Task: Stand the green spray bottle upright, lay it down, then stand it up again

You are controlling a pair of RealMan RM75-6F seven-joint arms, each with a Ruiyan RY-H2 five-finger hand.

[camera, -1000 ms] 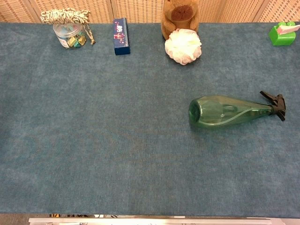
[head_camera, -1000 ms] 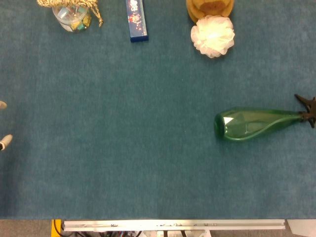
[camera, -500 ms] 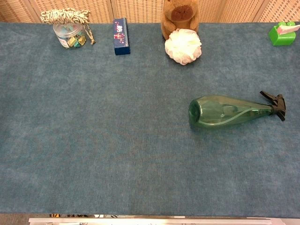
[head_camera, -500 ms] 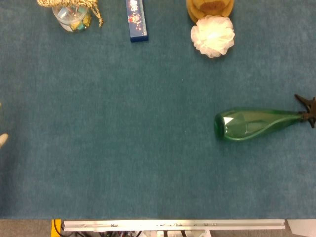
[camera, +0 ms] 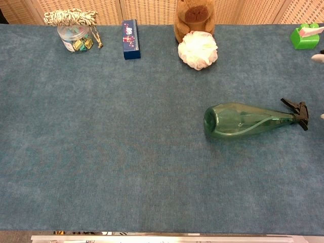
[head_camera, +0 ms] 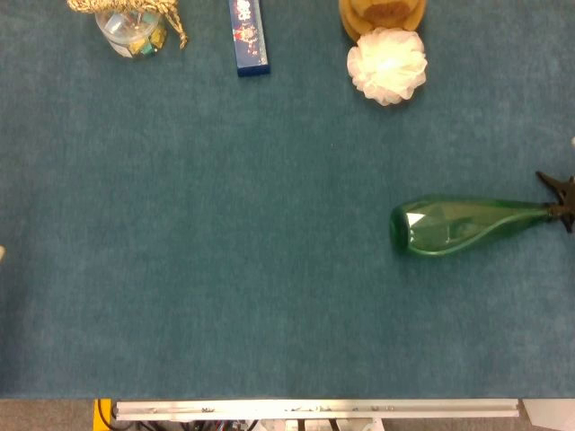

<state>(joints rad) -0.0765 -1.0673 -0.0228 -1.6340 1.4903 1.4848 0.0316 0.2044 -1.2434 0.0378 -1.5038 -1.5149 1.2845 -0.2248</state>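
Observation:
The green spray bottle (head_camera: pixel 467 224) lies on its side on the blue tablecloth at the right, base to the left and black trigger head (camera: pixel 297 111) to the right. Nothing touches it. Of my right hand (camera: pixel 318 56) only two pale fingertips show at the right edge of the chest view, one above the trigger head and one (camera: pixel 322 116) just right of it, wide apart and holding nothing. My left hand (head_camera: pixel 2 254) is a pale sliver at the left edge of the head view, too little to judge.
Along the far edge stand a rope-topped glass jar (camera: pixel 75 34), a blue box (camera: pixel 130 39), a brown plush toy (camera: pixel 193 17) with a white mesh puff (camera: pixel 198 49) before it, and a green dispenser (camera: pixel 304 35). The table's front edge (camera: pixel 167 237) has a metal rail.
The left hand has slid out leftward until only a sliver is left. Right fingertips have come in at the right edge near the trigger head. The bottle has not moved.

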